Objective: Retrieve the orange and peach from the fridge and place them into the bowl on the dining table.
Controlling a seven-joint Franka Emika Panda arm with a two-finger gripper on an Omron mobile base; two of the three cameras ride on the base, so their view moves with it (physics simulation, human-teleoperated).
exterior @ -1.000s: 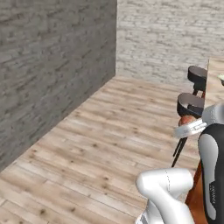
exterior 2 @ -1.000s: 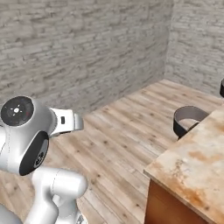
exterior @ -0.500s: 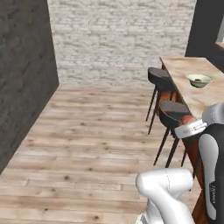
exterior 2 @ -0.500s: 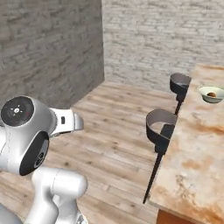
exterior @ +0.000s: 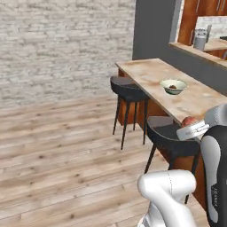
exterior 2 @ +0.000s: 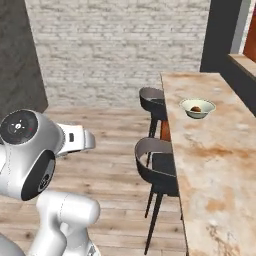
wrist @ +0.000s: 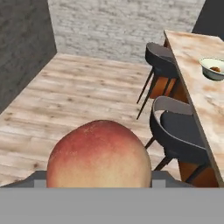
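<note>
The peach (wrist: 99, 154), blushed red and pale yellow, sits close in front of the hand camera, and my gripper (wrist: 99, 180) is shut on it. From the left base camera the peach (exterior: 189, 120) shows at the hand on the right, near the edge of the dining table (exterior: 150, 73). Farther along the table stands the pale bowl (exterior: 173, 91) (exterior 2: 197, 115) (wrist: 210, 75). The orange (exterior 2: 196, 108) (wrist: 215, 68) lies inside it. The fridge is out of view.
Two dark bar stools (exterior: 128, 88) (exterior: 170, 135) stand along the table's near side, between the base and the table. A higher grey-fronted ledge (exterior: 199, 53) runs behind the table. Open wooden floor (exterior: 57, 146) lies to the left, bounded by brick walls.
The whole picture has swung as the base turned, so the table, stools and bowl now stand nearer and more central. The peach stays in my gripper.
</note>
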